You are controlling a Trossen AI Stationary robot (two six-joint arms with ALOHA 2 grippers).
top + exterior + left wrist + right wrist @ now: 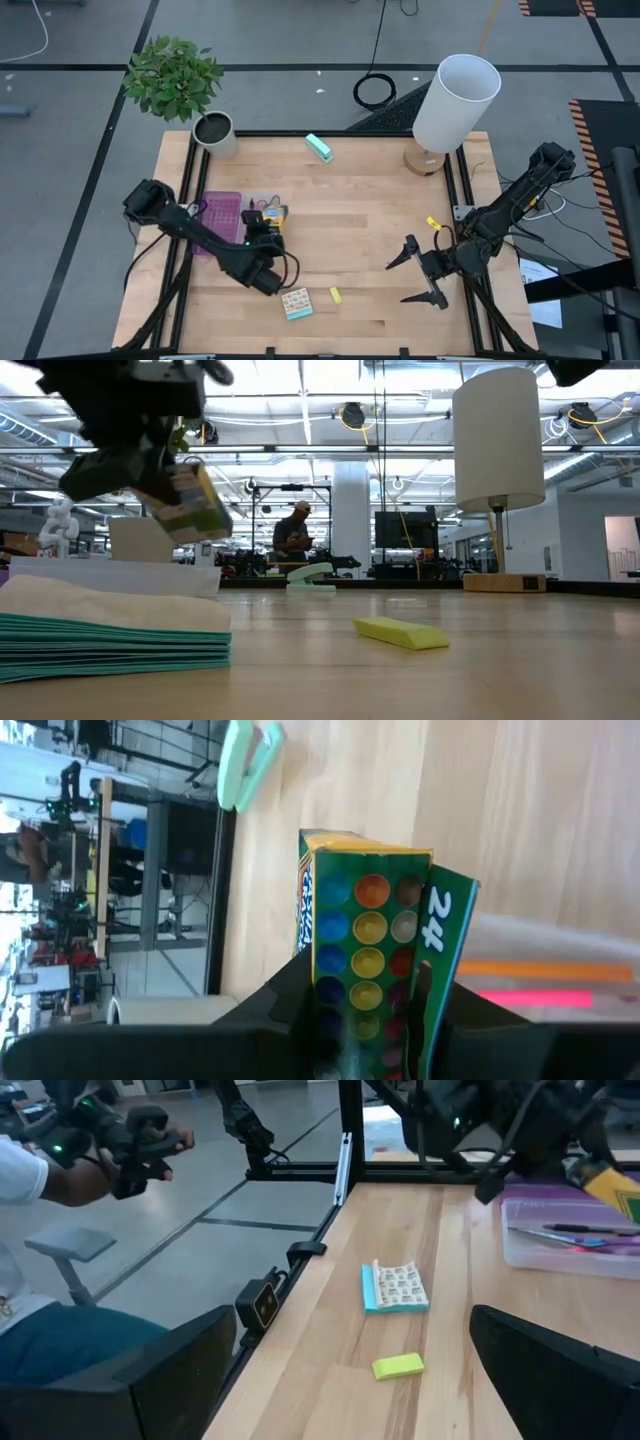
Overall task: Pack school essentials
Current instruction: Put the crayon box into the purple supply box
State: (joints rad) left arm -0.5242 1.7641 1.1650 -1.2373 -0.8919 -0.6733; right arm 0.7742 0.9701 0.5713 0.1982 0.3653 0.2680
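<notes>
Left gripper [268, 224] fingers clamp the crayon box [368, 950]; right gripper [428, 270] fingers spread, idle. Best lower box flat into the case [222, 216], w/o tilting.

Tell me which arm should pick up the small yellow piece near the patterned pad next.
Probably right: its open tool is free near the small yellow piece; the left tool holds the yellow-green crayon box.
</notes>
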